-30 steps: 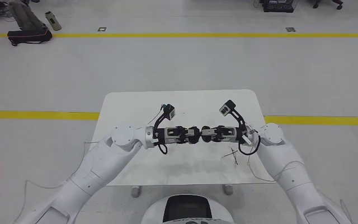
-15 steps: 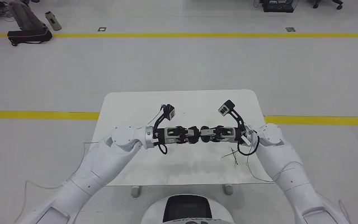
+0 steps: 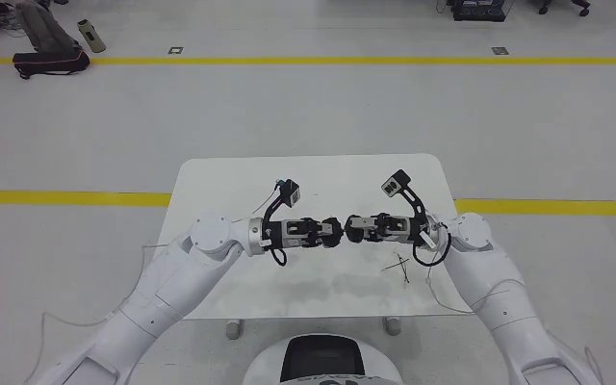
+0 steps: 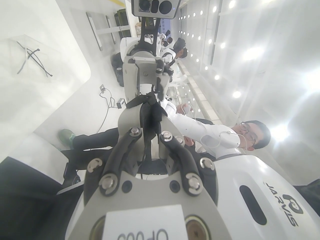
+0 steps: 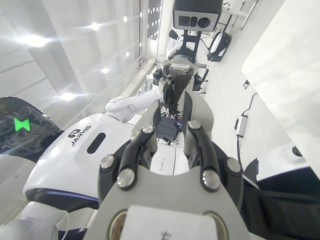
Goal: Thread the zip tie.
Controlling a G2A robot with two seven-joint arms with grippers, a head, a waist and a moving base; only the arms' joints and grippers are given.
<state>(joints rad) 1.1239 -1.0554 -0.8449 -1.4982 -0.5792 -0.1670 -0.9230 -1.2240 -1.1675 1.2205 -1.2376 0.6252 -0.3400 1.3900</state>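
The right gripper (image 3: pixel 350 227) draws back, fingers parted; the left gripper (image 3: pixel 334 229) clamps the zip tie (image 4: pixel 140 100), so threading looks unfinished.

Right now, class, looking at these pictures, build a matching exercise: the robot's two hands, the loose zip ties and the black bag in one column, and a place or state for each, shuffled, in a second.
Column one:
1. left hand
2. right hand
3. loose zip ties
4. black bag

Column two:
A. on the floor, far from the table
B. open
C. lying on the table by the right arm
D. shut on a black zip tie

Pairs: 1-D, 2-B, 3-C, 4-A.
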